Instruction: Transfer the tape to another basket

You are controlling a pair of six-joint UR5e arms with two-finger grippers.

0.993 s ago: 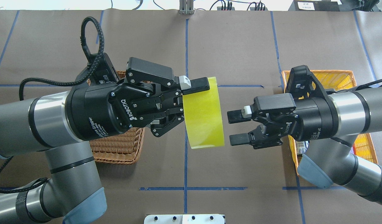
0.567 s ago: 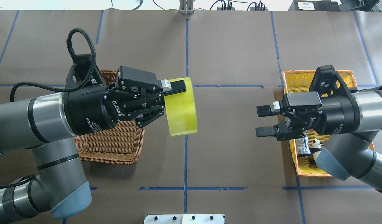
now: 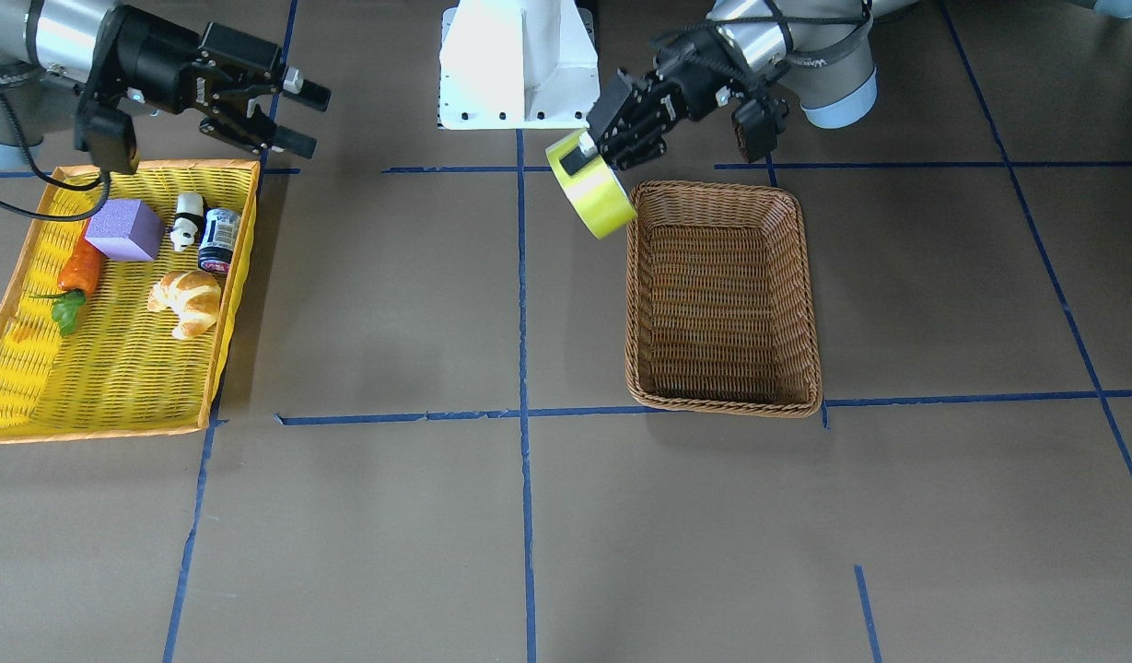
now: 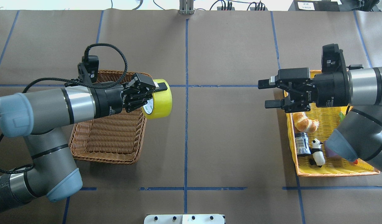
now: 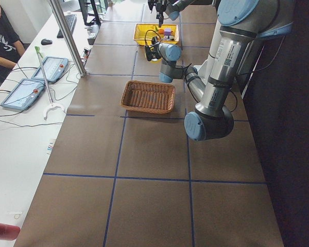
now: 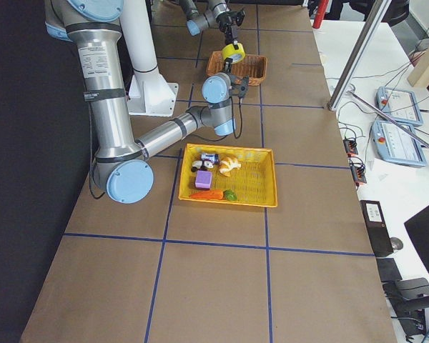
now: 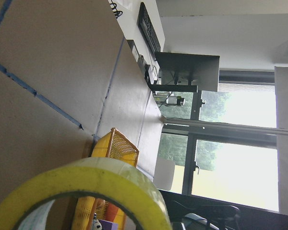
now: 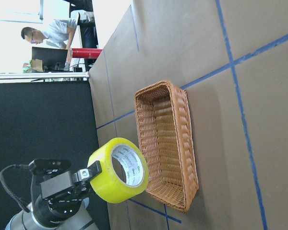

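The yellow-green tape (image 4: 161,101) hangs in my left gripper (image 4: 155,92), which is shut on its wall, one finger outside and one inside the core. It is held in the air at the brown wicker basket's (image 4: 103,159) far corner nearest the table's middle, mostly outside the rim. The front view shows the tape (image 3: 600,195) beside the basket's rim (image 3: 727,405), under the left gripper (image 3: 586,158). The right wrist view shows the tape (image 8: 116,171) next to the basket (image 8: 181,139). My right gripper (image 4: 264,94) is open and empty at the yellow basket's edge.
The yellow basket with the orange rim (image 4: 333,172) holds a croissant (image 4: 306,122), a can (image 4: 301,143), a toy panda (image 4: 317,152), a purple block (image 3: 123,230) and a carrot (image 3: 79,267). The white robot base (image 3: 519,64) stands at the near edge.
My left gripper has drawn back to the left with the tape, down to the wicker basket's corner. My right gripper has pulled back right to the yellow basket, still open.
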